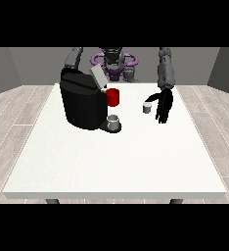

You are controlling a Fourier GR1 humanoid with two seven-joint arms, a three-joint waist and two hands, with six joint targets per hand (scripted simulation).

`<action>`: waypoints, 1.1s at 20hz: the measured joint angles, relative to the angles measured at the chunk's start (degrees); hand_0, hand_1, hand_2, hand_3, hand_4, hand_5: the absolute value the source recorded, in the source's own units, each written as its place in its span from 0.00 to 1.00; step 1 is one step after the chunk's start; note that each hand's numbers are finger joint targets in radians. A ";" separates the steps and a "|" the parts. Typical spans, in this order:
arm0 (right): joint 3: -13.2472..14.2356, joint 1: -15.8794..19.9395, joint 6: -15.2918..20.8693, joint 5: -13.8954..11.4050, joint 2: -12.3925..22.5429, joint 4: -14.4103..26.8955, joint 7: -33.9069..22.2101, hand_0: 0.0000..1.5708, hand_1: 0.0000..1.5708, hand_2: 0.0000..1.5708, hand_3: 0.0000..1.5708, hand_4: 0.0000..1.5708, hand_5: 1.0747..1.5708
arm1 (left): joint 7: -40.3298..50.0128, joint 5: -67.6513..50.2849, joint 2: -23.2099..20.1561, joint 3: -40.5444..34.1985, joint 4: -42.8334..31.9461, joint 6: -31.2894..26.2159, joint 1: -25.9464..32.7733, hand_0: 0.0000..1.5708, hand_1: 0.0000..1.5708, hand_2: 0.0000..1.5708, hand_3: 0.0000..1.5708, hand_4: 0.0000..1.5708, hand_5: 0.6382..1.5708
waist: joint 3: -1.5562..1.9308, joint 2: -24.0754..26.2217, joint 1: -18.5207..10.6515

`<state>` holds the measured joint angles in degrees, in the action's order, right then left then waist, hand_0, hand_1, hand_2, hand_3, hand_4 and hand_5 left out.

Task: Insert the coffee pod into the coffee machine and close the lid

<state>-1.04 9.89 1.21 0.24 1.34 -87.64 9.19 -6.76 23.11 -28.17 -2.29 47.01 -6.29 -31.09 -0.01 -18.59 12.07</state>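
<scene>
A black coffee machine (80,104) stands at the table's left rear, its grey lid (98,77) tilted up and open. A red holder (113,97) juts from its front, and a small grey cup (114,121) sits on its base below. The coffee pod (147,107), small and grey-white, rests on the table right of the machine. The hand at the view's right (164,106) hangs just beside the pod with fingers straight and pointing down, holding nothing. The other arm disappears behind the machine, so its hand is hidden.
The white table (116,162) spreads wide toward the camera. The robot's torso (114,61) stands behind the rear edge. Wood floor surrounds the table.
</scene>
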 measured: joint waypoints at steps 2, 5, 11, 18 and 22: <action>0.39 0.92 0.72 -0.16 -0.10 0.04 -0.58 0.00 0.00 0.00 0.00 0.27 1.00 | -1.12 1.17 -0.19 0.39 -1.63 -0.01 -0.88 0.00 0.00 0.00 0.00 0.00 1.00 | 0.16 -0.45 -0.14; 0.88 1.62 0.95 -0.28 0.00 0.92 0.12 0.00 0.00 0.00 0.00 0.23 1.00 | -1.55 2.56 -0.87 0.51 -3.46 -0.33 -2.42 0.00 0.00 0.00 0.00 0.00 1.00 | 0.38 -0.83 -0.19; 2.30 2.51 0.45 0.03 0.88 3.79 1.47 0.00 0.00 0.00 0.00 0.24 1.00 | -2.49 3.44 -0.44 0.34 -5.47 -1.59 -4.27 0.00 0.00 0.25 0.00 0.00 1.00 | 0.64 -0.83 -1.03; 3.49 4.02 0.70 0.79 0.83 5.45 2.10 0.00 0.00 0.00 0.00 0.25 1.00 | -4.42 5.77 -1.65 -0.32 -7.04 0.87 -6.06 0.71 0.71 0.75 0.71 0.00 1.00 | 0.74 -1.83 -0.74; 4.31 4.61 0.81 1.05 1.06 7.74 1.96 0.00 0.00 0.00 0.00 0.26 1.00 | -3.36 8.58 -0.56 1.15 -6.93 3.13 -5.94 0.75 0.75 0.77 0.69 0.00 1.00 | 0.72 -0.33 -1.06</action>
<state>3.27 14.50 2.01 1.29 2.41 -79.91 11.15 -10.13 31.68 -28.73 -1.14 40.08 -3.16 -37.03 0.71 -18.91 11.01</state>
